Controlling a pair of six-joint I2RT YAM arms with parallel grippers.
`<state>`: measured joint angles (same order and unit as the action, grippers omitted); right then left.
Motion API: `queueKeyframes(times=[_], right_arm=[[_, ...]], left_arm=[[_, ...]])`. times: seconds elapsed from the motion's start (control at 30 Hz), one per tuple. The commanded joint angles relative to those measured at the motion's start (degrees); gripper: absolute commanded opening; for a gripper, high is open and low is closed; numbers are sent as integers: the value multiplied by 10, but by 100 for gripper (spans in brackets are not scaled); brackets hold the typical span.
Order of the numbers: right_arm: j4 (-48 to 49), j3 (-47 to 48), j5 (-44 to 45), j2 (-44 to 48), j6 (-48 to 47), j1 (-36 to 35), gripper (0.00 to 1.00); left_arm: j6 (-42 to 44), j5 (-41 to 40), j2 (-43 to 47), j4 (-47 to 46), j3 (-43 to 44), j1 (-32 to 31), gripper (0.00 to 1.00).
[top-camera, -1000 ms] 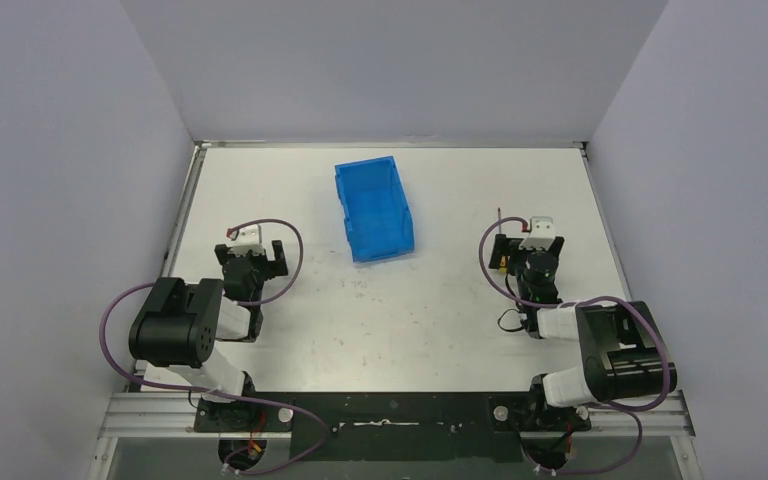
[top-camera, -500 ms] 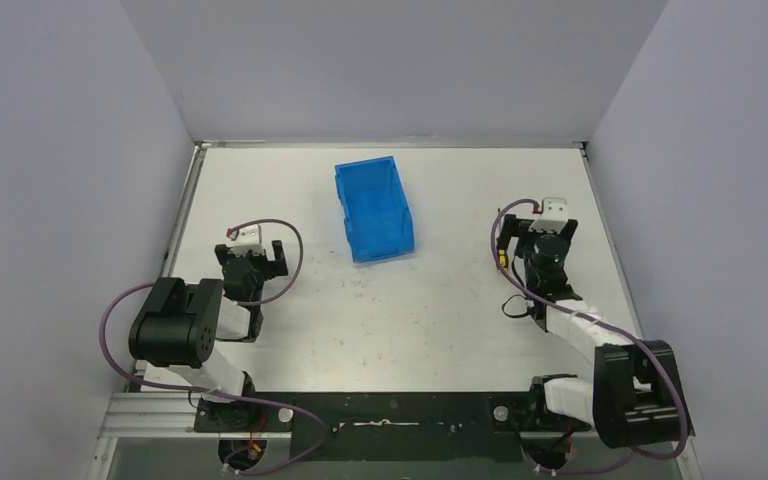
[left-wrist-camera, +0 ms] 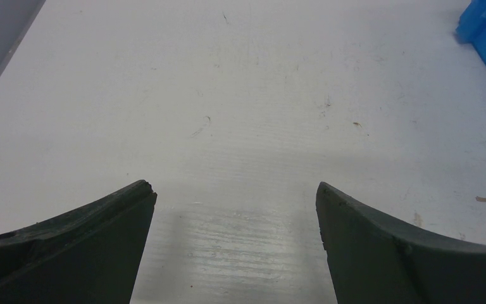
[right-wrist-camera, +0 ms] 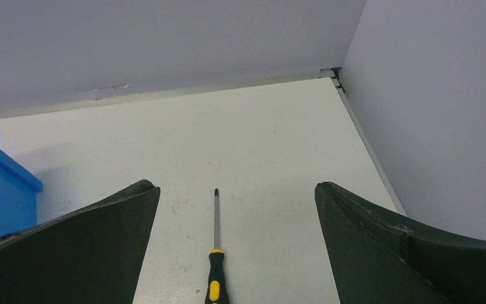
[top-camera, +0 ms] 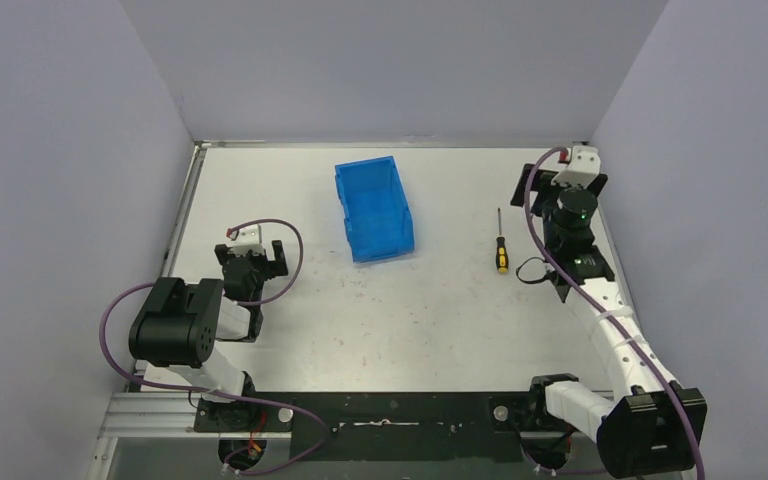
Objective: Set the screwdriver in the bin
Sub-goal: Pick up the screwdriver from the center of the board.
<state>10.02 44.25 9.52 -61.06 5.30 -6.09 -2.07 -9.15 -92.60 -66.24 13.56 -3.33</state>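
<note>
Screwdriver point(top-camera: 501, 243) look: you had a small tool with a thin dark shaft and a yellow-and-black handle.
Screwdriver pose: it lay flat, with its tip toward the far wall and its handle toward the near edge.
Screwdriver place: you saw it right of the bin point(top-camera: 373, 210), well apart and outside it.
Bin look: it was bright blue plastic, rectangular and tall-walled.
Bin pose: you found it upright and open on top, its long axis running near to far, slightly skewed.
Bin place: it stood near the middle, toward the far wall.

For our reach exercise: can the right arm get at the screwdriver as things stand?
Probably yes: the right gripper is open, the screwdriver lies on bare table straight ahead of it, nothing between.
</note>
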Motion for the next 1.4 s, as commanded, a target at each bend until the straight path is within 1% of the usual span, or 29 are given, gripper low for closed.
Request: queueKeyframes(times=[0.0,0.3,0.53,0.6,0.7,0.8,0.9,1.0,1.2,1.23,1.37], right_arm=[[-144,122,13,-15,14,-3,100],[-314,325,-24,-79,22,-2,100],[-398,423,-36,-132,48,3,100],[-406,435,-38,-139,49,8,100],[-391,426,-45,-127,46,13,100],[-377,420,-74,-118,34,20,100],[-421,461,-87,-153,26,20,100],[-453,482,-88,-183,29,20,100],[-459,465,-91,-215,47,20,100],[-461,463,-106,-222,50,20,100],[-480,458,-115,-256,65,20,100]], left_arm=[[3,2,2,-31,10,-1,97],[3,2,3,-30,10,-1,97],[3,2,3,-31,10,-1,97],[3,2,3,-30,10,-1,97],[4,2,3,-30,10,-1,97],[3,2,3,-31,10,-1,97],[3,2,3,-31,10,-1,97],[4,2,3,-31,10,-1,97],[4,2,3,-31,10,-1,97],[4,2,3,-30,10,-1,97],[3,2,3,-30,10,-1,97]])
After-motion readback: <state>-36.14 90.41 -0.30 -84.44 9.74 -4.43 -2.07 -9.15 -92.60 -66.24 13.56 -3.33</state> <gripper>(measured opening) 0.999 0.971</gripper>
